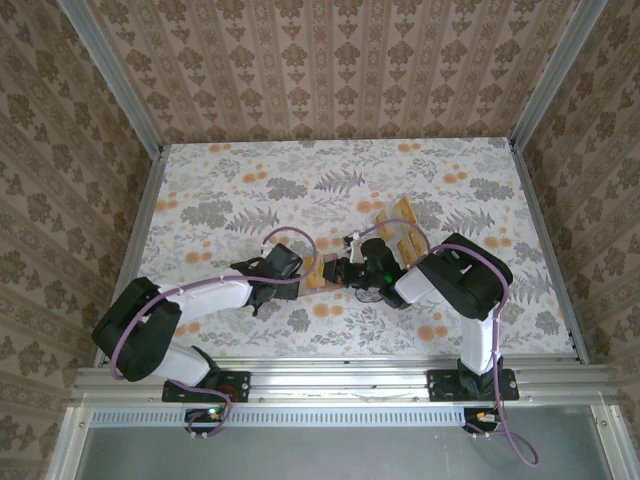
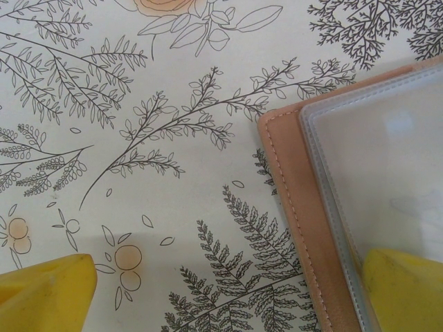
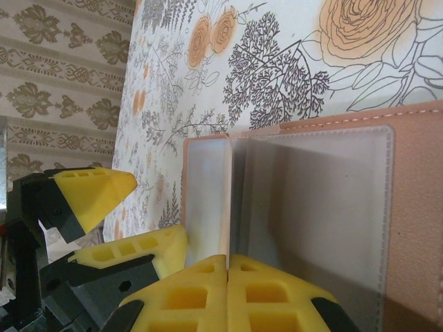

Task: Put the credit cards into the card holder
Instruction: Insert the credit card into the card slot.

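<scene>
Salmon-brown leather with pale stitching marks the card holder (image 1: 318, 272), which lies open on the flower-printed worktop (image 1: 230, 180), midway between the two arms. Its grey-clear plastic pockets face up.

The left gripper (image 2: 225, 297) comes at the card holder from the left, its jaws spread wide. In the left wrist view one yellow fingertip (image 2: 405, 290) sits over the clear pocket just inside the stitched leather border. The other fingertip (image 2: 45, 294) is well off to the side of the card holder, above bare printed worktop. Whether the nearer fingertip actually presses on the plastic cannot be told.

The right gripper (image 3: 228, 290) meets the card holder from the opposite side. Its jaws are pressed together, and a thin tan edge of the card holder's inner leaf rises straight up from between the tips, so they appear to pinch that leaf. One pocket panel stands tilted on one side of this edge; the other lies flat, reaching out to the leather border.

The credit cards (image 1: 397, 212) lie in a loose group of tan-orange rectangles on the worktop beyond the card holder, to its far right and well apart from it, just past the right arm's wrist.
</scene>
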